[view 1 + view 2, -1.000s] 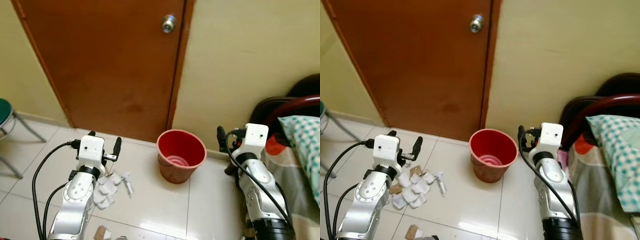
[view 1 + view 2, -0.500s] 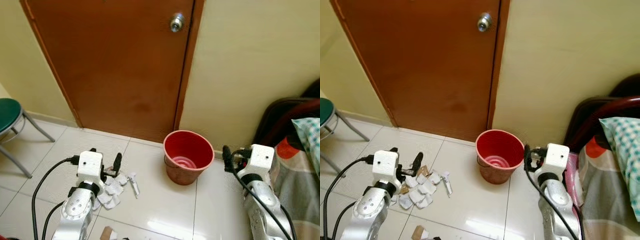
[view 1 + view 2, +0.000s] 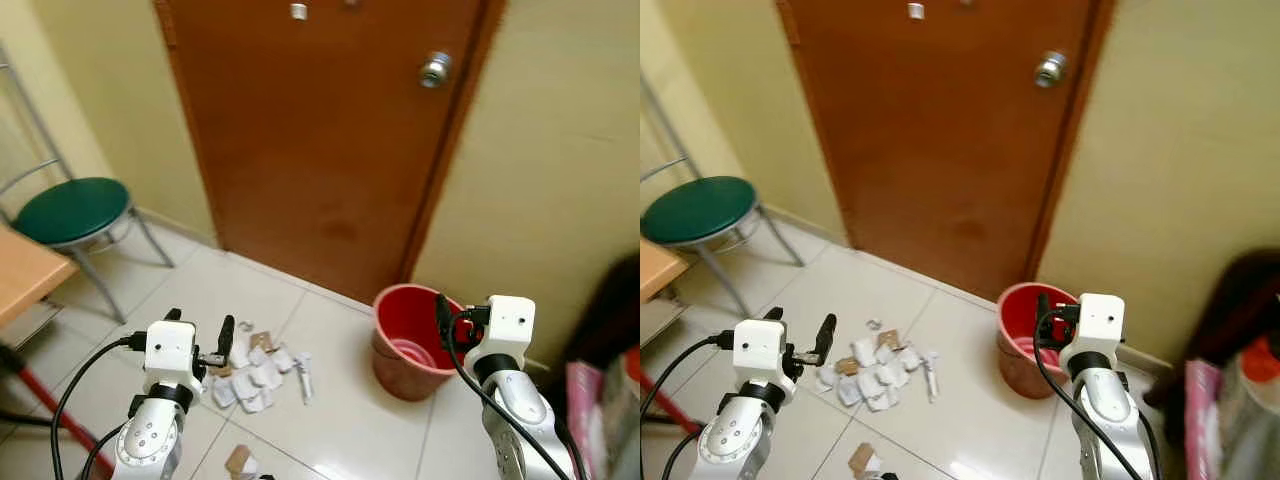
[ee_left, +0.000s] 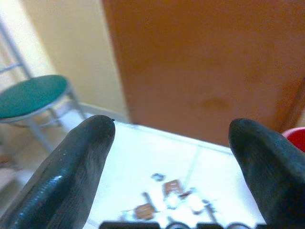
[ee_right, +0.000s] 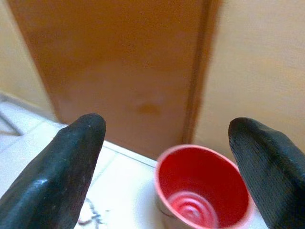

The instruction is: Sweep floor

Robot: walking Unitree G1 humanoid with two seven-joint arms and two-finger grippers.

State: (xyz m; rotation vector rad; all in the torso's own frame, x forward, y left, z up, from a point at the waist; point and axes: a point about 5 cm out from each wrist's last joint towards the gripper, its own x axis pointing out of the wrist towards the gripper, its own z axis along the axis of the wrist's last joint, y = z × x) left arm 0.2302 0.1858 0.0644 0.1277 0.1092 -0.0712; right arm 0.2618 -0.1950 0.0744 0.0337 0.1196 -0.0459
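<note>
White tiled floor (image 3: 340,420) held scattered white paper scraps (image 3: 258,370) near the brown door (image 3: 330,130). Red plastic bucket (image 3: 412,340) stood beside them, interior empty. Left gripper (image 4: 171,167) and right gripper (image 5: 167,162) both spread, empty.

One red bin (image 3: 413,340), one green-seated stool (image 3: 72,210) and one brown door (image 3: 330,130) with a single knob (image 3: 434,69); one scatter of paper scraps (image 3: 255,372) lies on the floor (image 3: 340,430), individual pieces too small to count.

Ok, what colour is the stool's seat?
Dark green; the stool shows best in the left eye view.
</note>
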